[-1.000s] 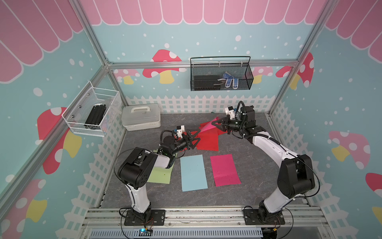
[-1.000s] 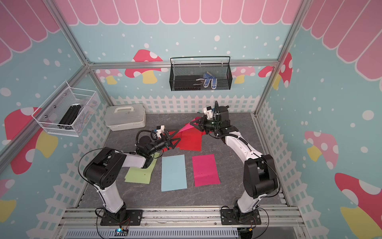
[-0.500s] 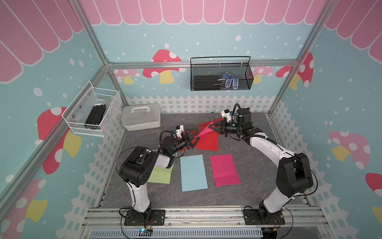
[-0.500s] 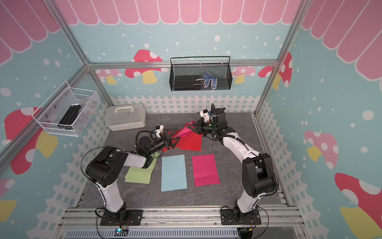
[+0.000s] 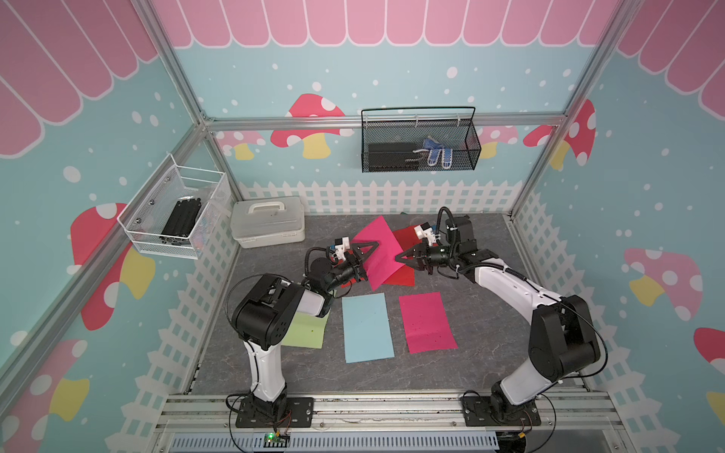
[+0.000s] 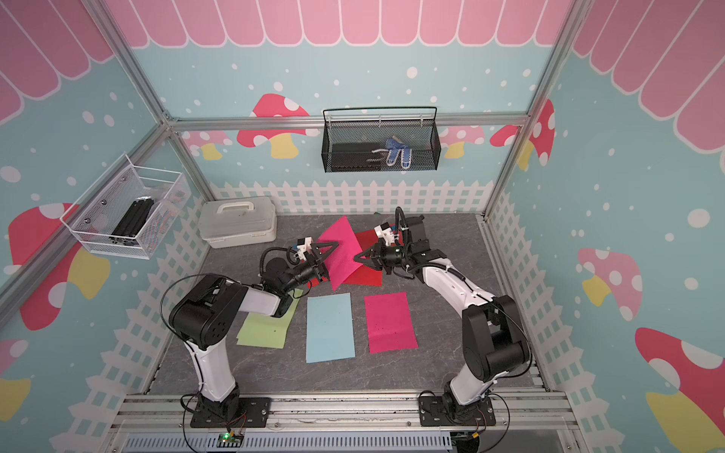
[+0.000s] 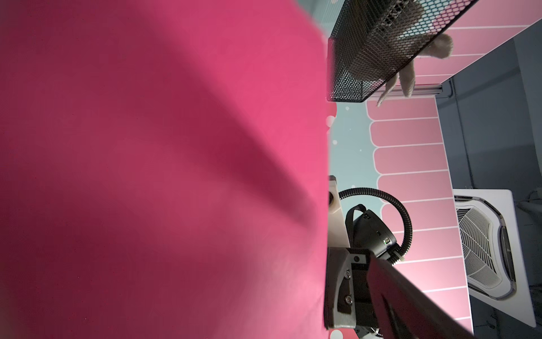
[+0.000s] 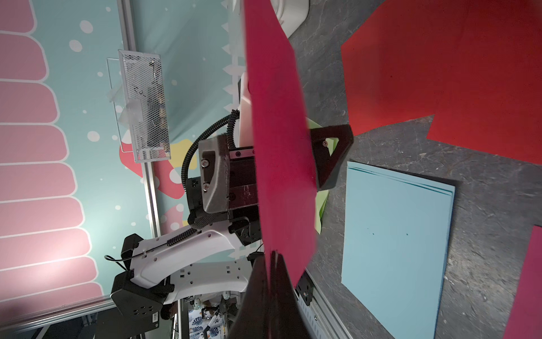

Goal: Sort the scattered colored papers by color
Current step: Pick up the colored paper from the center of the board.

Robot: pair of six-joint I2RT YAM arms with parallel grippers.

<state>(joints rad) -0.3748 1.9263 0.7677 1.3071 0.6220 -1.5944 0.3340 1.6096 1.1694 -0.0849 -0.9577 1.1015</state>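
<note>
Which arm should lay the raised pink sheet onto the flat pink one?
Right. The right gripper is shut on the raised pink sheet, and the flat pink sheet lies on that arm's side. The left gripper is open and only straddles the raised sheet.

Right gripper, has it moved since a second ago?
Yes. The right gripper, shut on the raised magenta sheet, has come away from the back fence print, toward the front and nearer the flat magenta sheet.

The right gripper (image 6: 359, 259) pinched the raised pink sheet (image 6: 343, 243) at its 3 o'clock edge; the left gripper (image 6: 327, 261) gaped at 9 o'clock.
</note>
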